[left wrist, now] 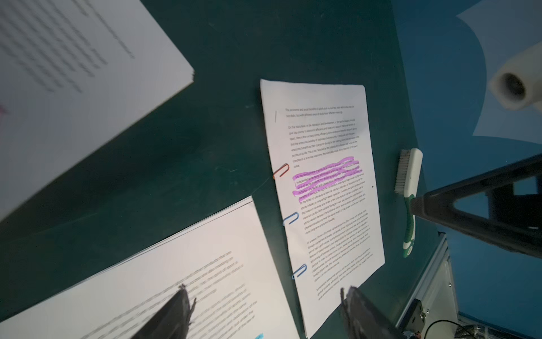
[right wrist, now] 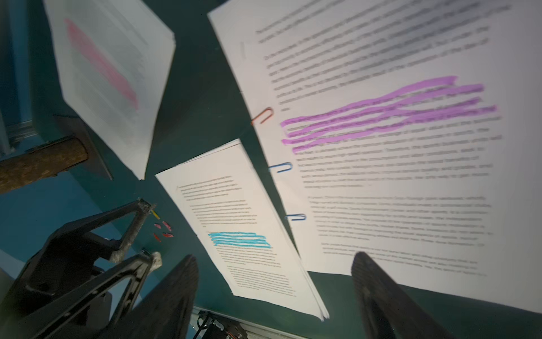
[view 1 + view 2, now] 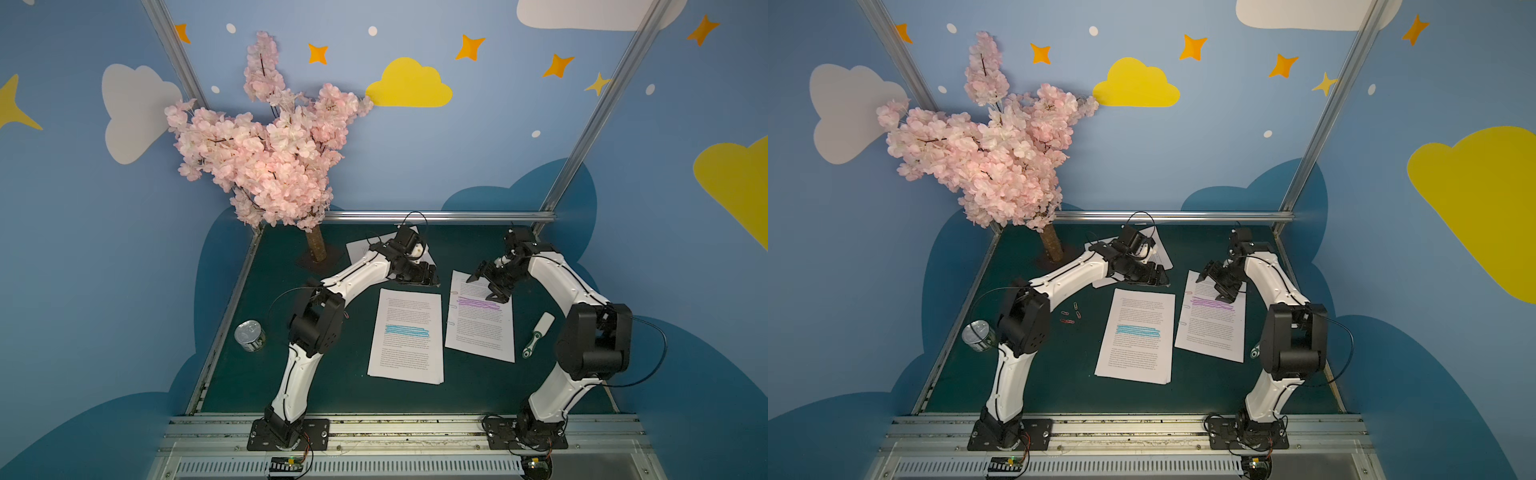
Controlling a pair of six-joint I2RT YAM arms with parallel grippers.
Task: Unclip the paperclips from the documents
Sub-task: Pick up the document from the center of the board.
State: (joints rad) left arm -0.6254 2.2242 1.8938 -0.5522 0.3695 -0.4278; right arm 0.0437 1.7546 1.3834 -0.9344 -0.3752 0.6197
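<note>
Green table (image 3: 478, 395), three documents (image 3: 405, 336), several paperclips (image 1: 291, 218)

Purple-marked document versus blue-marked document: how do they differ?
The purple-marked document carries three paperclips along one edge; the blue-marked document shows none. Their highlighter bands are purple and blue. The purple-marked one lies farther back than the blue-marked one. Both lie flat, white with black print.
</note>
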